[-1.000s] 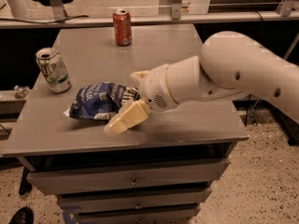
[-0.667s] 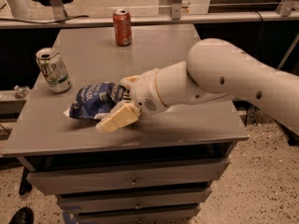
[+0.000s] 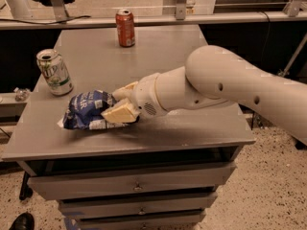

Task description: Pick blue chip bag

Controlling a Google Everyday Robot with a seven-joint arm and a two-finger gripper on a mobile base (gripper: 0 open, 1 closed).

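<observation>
The blue chip bag [image 3: 85, 110] is a crumpled dark-blue foil bag with white lettering, lying on the left front part of the grey tabletop [image 3: 192, 128]. My gripper [image 3: 122, 101] reaches in from the right at table level. It is open, and its two cream fingers straddle the bag's right end. One finger [image 3: 125, 87] is behind the bag and the other [image 3: 120, 113] is in front of it, with both close to the foil. The bag rests on the table.
A green-and-white can [image 3: 54, 72] stands on the table's left side, just behind the bag. A red can [image 3: 125, 28] stands at the far edge. The table is a drawer cabinet [image 3: 136, 186]. My thick white arm [image 3: 230, 85] spans the right half.
My gripper has moved left along the table onto the bag's right end, and the gap between its fingers has narrowed. The bag has shifted a little left and toward the front, and both cans have stayed in place.
</observation>
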